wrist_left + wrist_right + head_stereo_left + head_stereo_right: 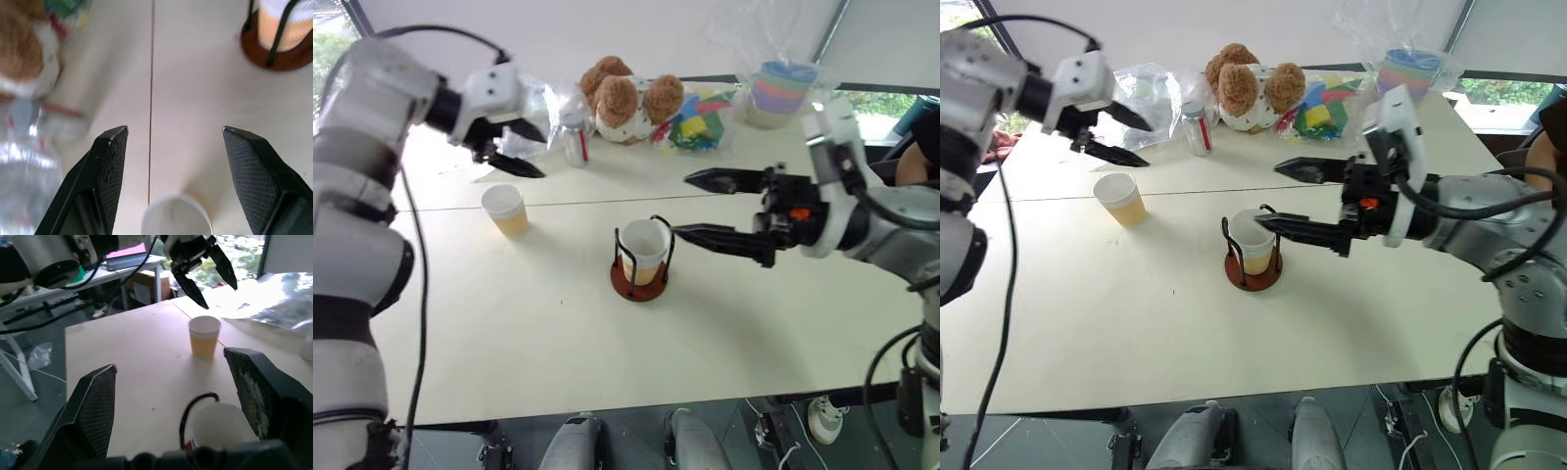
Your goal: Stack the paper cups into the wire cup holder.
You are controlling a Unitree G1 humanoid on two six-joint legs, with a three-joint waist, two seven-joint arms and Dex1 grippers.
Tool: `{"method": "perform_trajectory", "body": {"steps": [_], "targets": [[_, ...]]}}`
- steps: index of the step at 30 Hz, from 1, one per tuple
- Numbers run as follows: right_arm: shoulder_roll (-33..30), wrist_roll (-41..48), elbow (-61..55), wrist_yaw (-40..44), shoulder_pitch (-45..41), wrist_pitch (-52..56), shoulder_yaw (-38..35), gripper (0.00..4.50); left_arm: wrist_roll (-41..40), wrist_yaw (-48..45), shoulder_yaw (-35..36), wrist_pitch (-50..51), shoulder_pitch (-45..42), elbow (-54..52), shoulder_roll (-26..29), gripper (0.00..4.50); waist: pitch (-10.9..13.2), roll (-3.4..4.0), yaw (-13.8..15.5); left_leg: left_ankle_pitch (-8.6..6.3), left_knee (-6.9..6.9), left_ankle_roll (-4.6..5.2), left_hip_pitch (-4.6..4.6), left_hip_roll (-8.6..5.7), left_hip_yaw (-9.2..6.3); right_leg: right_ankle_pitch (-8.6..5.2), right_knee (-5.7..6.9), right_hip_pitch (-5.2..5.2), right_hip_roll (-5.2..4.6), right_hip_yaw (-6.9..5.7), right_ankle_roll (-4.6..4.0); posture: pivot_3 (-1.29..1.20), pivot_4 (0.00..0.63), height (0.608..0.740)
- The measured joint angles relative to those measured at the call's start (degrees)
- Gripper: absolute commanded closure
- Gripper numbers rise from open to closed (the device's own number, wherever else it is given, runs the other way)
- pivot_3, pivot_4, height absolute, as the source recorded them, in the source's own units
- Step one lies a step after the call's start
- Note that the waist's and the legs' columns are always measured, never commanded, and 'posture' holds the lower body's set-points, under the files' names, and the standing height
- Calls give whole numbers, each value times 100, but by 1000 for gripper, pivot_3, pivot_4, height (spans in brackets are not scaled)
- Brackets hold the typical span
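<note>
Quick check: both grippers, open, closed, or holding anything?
Left gripper: open, empty.
Right gripper: open, empty.

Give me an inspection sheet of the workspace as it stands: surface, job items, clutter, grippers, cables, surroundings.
Surface: pale table with a seam running across it.
Job's things: wire cup holder mid-table with a paper cup in the holder; loose paper cup upright on the table, nearer the robot's left.
Clutter: teddy bear, small bottle, clear plastic bags, coloured blocks and wrapped pastel cups along the far edge.
Grippers: left gripper open, empty, raised beyond the loose cup; right gripper open, empty, beside the holder.
Cables: black cable hanging along the left arm.
Surroundings: white wall behind; windows at the corners.
</note>
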Motion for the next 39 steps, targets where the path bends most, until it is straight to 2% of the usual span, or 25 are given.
{"method": "perform_trajectory", "body": {"steps": [7, 11, 19, 26, 29, 33, 34, 39], "targets": [[31, -289, 249, 272, -19, -233, 381, 689, 556, 41, 1052, 150, 973, -302, 422, 1363, -2, -9, 117, -3, 23, 5, -30, -14, -4, 1, -6, -4, -11, -3, 1, 0, 150, 740], [28, -416, 391, 364, -21, -263, 435, 689, 784, -5, 1419, 228, 1302, -491, 422, 1363, -3, -11, 108, -4, 24, 7, -31, -14, -4, 1, -6, -4, -11, -5, 1, 0, 150, 740], [-5, -510, 427, 337, -14, -254, 413, 689, 1479, 195, 1634, -51, 1709, -537, 126, 1363, -3, -11, 93, -4, 25, 6, -27, -11, -5, 1, 2, -5, -8, -8, 1, 0, 150, 740], [-25, -508, 420, 221, 22, -224, 338, 689, 2240, 860, 1630, -412, 1670, 28, -353, 1363, -4, -12, 100, -4, 26, 7, -28, -12, -4, 2, 3, -5, -9, -9, 2, 0, 150, 740], [-104, -496, 399, 135, 45, -182, 302, 689, 2520, 1066, 1628, -483, 1584, 268, -553, 2237, -4, -12, 108, -4, 26, 6, -28, -12, -4, 2, 3, -5, -9, -10, 3, 0, 150, 740], [-194, -446, 341, 24, 58, -112, 206, 689, 2723, 1116, 1635, -543, 1467, 416, -710, 4262, -4, -13, 104, -4, 26, 7, -28, -12, -4, 2, 3, -5, -9, -10, 4, 0, 150, 740], [-197, -443, 341, 9, 59, -106, 201, 689, 2758, 1118, 1639, -548, 1445, 428, -723, 4397, -4, -13, 104, -4, 26, 7, -28, -12, -4, 2, 3, -5, -9, -10, 4, 0, 150, 740], [-216, -435, 341, -29, 117, -101, 140, 689, 2856, 1084, 1668, -579, 1426, 443, -736, 4397, -4, -13, 98, -4, 26, 7, -28, -12, -4, 3, 3, -5, -9, -10, 4, 0, 150, 740]]}}
